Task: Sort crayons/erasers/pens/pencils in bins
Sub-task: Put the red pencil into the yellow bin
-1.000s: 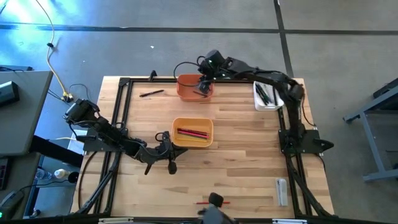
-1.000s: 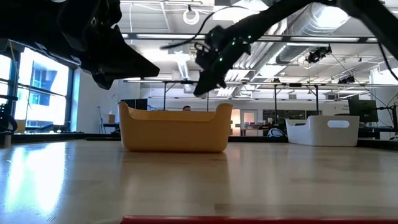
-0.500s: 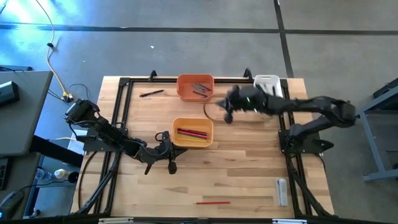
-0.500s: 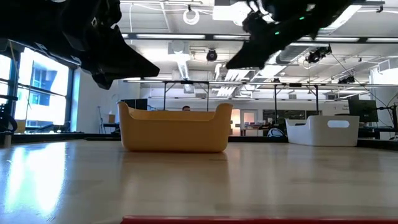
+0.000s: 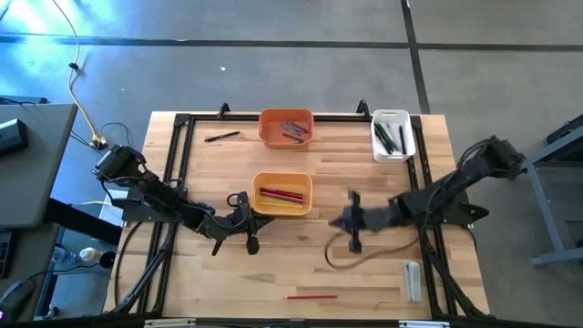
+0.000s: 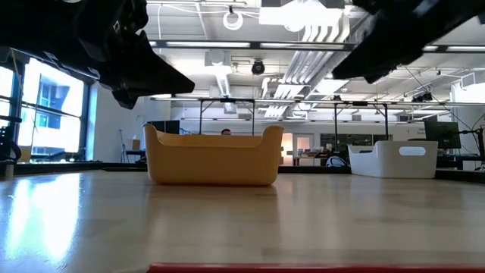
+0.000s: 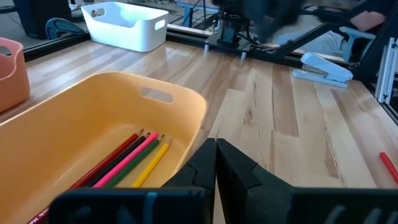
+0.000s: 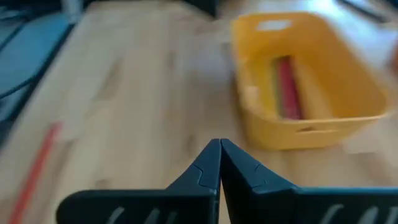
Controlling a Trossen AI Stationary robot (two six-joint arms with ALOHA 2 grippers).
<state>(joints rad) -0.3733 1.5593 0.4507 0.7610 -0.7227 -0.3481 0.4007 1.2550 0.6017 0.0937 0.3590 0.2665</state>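
The yellow-orange bin stands mid-table and holds red, pink, green and yellow pencils. The orange bin at the far edge holds dark sticks. The white bin at the far right holds dark pens. A black pen lies at the far left. A red stick lies near the front edge. My left gripper is shut and empty beside the yellow-orange bin's near left corner. My right gripper is shut and empty, blurred, above the table right of that bin.
A black frame runs along the table's left, far and right sides. A grey-blue stapler lies near the front right corner. A cable loop trails under my right gripper. Bare wood lies between the bins and the front edge.
My right gripper has swung from above the orange bin at the far edge toward the table's right, then toward the near edge. It has stayed at about the same height and now hangs right of the yellow-orange bin.
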